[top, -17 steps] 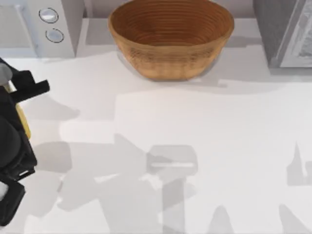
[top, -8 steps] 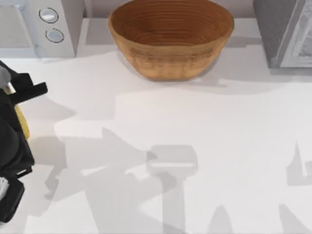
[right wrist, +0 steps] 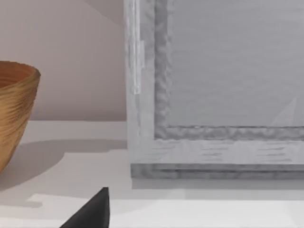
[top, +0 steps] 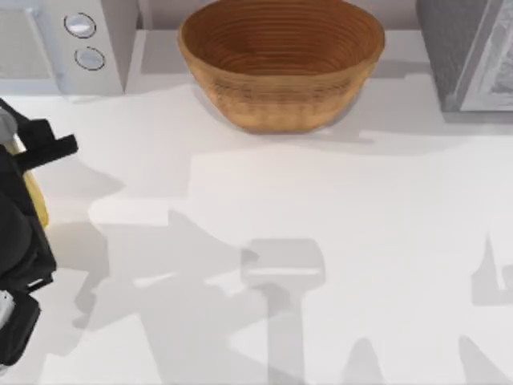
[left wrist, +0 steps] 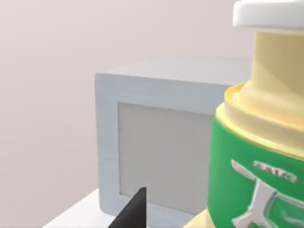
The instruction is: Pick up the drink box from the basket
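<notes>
Left arm (top: 20, 241): blocky matte-black housing w/ angular edges, a grey section up top, white bit low down. Each wrist view: one black pointed fingertip (left wrist: 132, 211), (right wrist: 92, 211).

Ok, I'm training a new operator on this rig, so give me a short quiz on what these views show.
1. True or false: the drink box lies inside the basket.
2. Which claw has the drink box: A left, B right?
3. Fill in: the white appliance with two dials stands at the table's far ___ corner.

Key: 1 false. 2 A: the left claw, at the table's left edge, holds it. 3 left.
</notes>
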You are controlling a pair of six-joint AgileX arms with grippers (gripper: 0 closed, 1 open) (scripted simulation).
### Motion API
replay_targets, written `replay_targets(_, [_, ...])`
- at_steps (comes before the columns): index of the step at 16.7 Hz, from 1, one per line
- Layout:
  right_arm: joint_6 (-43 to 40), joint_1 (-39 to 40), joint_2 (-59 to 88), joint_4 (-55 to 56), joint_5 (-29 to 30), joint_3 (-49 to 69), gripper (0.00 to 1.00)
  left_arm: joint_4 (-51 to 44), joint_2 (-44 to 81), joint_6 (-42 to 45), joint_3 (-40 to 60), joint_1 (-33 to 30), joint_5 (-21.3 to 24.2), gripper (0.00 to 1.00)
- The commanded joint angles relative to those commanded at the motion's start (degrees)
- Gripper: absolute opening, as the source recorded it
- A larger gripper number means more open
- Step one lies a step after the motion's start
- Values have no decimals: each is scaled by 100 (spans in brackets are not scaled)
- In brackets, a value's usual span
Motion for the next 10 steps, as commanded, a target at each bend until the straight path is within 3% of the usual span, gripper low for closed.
replay_targets(4, [0,0,0,0,0,0,100,0,0,0,0,0,0,98])
replay_targets(10, [0,0,0,0,0,0,100,0,0,0,0,0,0,100])
